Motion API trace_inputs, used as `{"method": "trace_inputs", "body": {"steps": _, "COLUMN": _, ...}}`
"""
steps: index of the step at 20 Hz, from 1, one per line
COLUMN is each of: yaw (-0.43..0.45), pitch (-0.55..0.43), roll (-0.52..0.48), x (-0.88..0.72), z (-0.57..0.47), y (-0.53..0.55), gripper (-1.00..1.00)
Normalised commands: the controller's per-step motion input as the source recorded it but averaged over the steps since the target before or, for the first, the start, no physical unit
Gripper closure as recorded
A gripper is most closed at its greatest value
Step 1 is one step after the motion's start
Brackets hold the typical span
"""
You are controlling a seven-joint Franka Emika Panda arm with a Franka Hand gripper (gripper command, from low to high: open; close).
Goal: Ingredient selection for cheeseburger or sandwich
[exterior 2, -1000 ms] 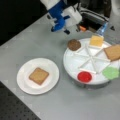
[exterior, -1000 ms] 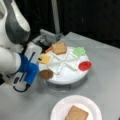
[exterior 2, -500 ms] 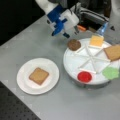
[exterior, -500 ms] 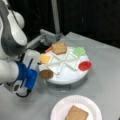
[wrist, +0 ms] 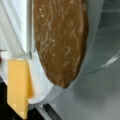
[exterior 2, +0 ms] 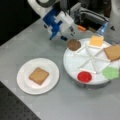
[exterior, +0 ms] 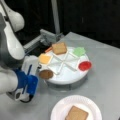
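Hand: the blue-and-white hand hangs just beside the patty, at the divided tray's rim; whether it is released or clenched I cannot tell.
Patty: dark-brown round patty lies on the tray's rim, at about 8 o'clock on the tray in a front view.
Cheese: yellow-orange cheese lies at the tray's edge next to the patty.
Also on the tray: toast slice, green lettuce, red disc.
Paper plate: white plate on the grey surface, apart from the tray, carries a second toast slice.
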Motion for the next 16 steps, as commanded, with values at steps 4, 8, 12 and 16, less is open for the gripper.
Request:
{"method": "trace_inputs", "body": {"steps": 4, "yaw": -0.029, "pitch": 0.053, "roll": 0.342, "x": 0.32, "z": -0.01, "y": -0.13, "gripper": -1.0}}
{"method": "trace_inputs", "body": {"steps": 8, "yaw": -0.032, "pitch": 0.058, "roll": 0.286, "x": 0.27, "z": 0.0, "y": -0.12, "gripper": -1.0}}
{"method": "trace_inputs", "body": {"steps": 12, "yaw": -0.005, "pitch": 0.052, "roll": 0.249, "x": 0.24, "z": -0.01, "y": -0.13, "gripper": -1.0}}
{"method": "trace_inputs", "body": {"steps": 16, "yaw": 0.008, "pitch": 0.046, "roll": 0.245, "x": 0.2, "z": -0.03, "y": -0.12, "gripper": -1.0}}
